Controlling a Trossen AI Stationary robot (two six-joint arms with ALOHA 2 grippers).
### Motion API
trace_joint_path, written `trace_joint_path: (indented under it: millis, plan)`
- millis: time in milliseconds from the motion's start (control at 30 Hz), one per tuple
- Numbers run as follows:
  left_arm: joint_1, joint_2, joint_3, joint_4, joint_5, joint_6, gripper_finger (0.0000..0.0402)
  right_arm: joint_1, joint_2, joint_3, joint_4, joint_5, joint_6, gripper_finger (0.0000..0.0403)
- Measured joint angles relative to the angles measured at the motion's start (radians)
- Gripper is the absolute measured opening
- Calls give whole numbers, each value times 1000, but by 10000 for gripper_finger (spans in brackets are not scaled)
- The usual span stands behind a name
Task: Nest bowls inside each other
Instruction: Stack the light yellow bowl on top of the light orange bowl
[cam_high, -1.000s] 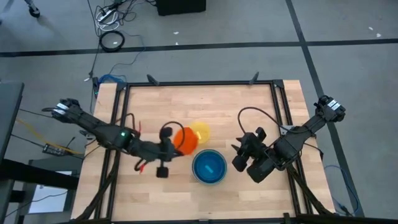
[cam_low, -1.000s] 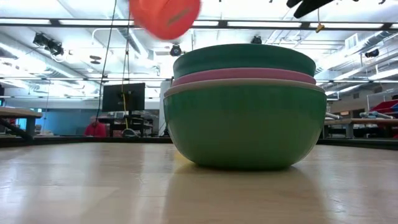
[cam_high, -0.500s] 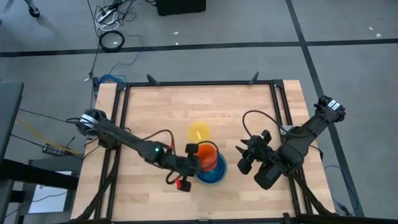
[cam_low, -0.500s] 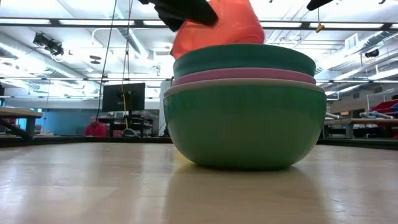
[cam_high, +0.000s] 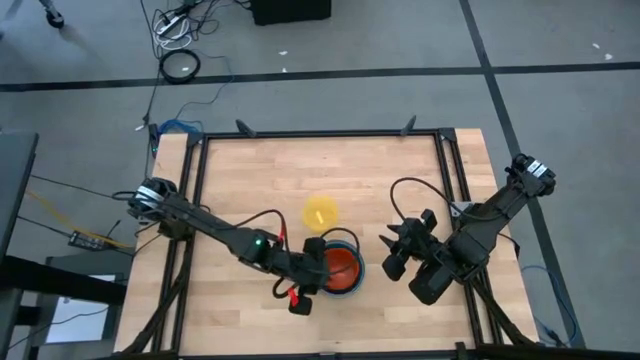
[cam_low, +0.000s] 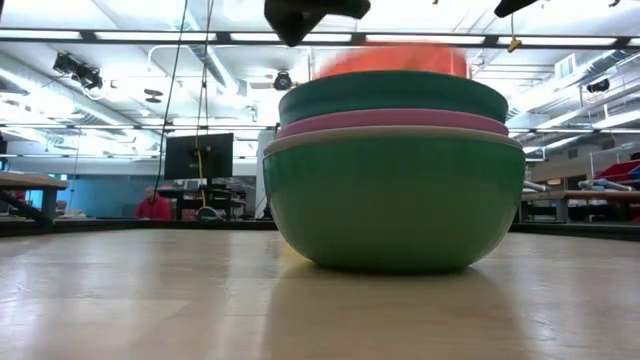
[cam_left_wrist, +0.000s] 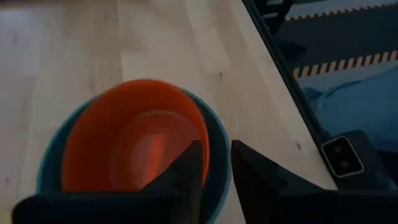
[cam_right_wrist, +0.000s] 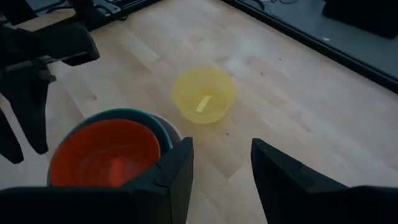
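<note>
The bowls form a stack near the table's front: green (cam_low: 395, 200) at the bottom, then a white-grey rim (cam_low: 395, 133), pink (cam_low: 395, 122) and teal (cam_low: 395, 98). The orange bowl (cam_left_wrist: 134, 146) lies inside the teal bowl (cam_left_wrist: 216, 127), blurred in the low view. A yellow bowl (cam_high: 321, 212) rests on its base on the wood behind the stack. My left gripper (cam_left_wrist: 217, 163) hangs open just above the stack's left rim, one finger over the orange bowl's rim. My right gripper (cam_right_wrist: 221, 162) waits open, to the right of the stack.
A black frame rail (cam_high: 320, 133) borders the table. Bare wood (cam_high: 250, 180) lies behind and left of the stack. The left arm (cam_high: 220, 235) reaches in slanting across the table's near left part. Desks and a monitor stand in the room beyond.
My left gripper has carried the orange bowl toward the table's right and near edge and down over the stack, then let go. The bowl has dropped into the teal bowl, upright, and the gripper now stands just above it.
</note>
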Motion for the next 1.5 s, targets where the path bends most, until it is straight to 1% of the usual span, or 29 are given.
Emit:
trace_joint_path:
  millis: [300,333,400,467,567,667,800,867,933,1000,1100,1233,1333,1500]
  plan:
    - [-2,0,58,-149,0,-4,98,-3,0,0,1,-4,8,149]
    - [-2,0,72,-182,0,0,98,-7,0,0,1,-4,15,149]
    - [-2,-8,114,-305,-9,10,99,-28,0,0,1,-13,26,149]
    - [-2,-28,163,-431,-48,13,99,-70,0,0,2,-42,23,149]
    - [-2,-92,217,-547,-125,21,99,-171,0,0,25,-98,-44,150]
    - [-4,-197,229,-585,-200,18,99,-316,0,0,118,-163,-202,152]
    - [-4,-334,227,-603,-309,-28,99,-533,29,0,332,-353,-465,153]
    - [-4,-386,220,-602,-332,-35,99,-617,74,0,425,-450,-569,152]
    - [-8,-422,212,-600,-337,-52,99,-676,134,0,486,-535,-632,152]
    - [-14,-443,204,-605,-337,-60,99,-717,205,0,506,-584,-671,151]
    - [-22,-451,203,-626,-344,-67,99,-751,295,0,529,-596,-688,151]
    - [-28,-442,201,-673,-351,-78,99,-758,375,0,593,-611,-692,151]
    - [-28,-434,201,-699,-365,-81,99,-762,404,0,625,-630,-692,151]
    - [-28,-431,200,-702,-372,-85,99,-770,443,0,630,-628,-674,151]
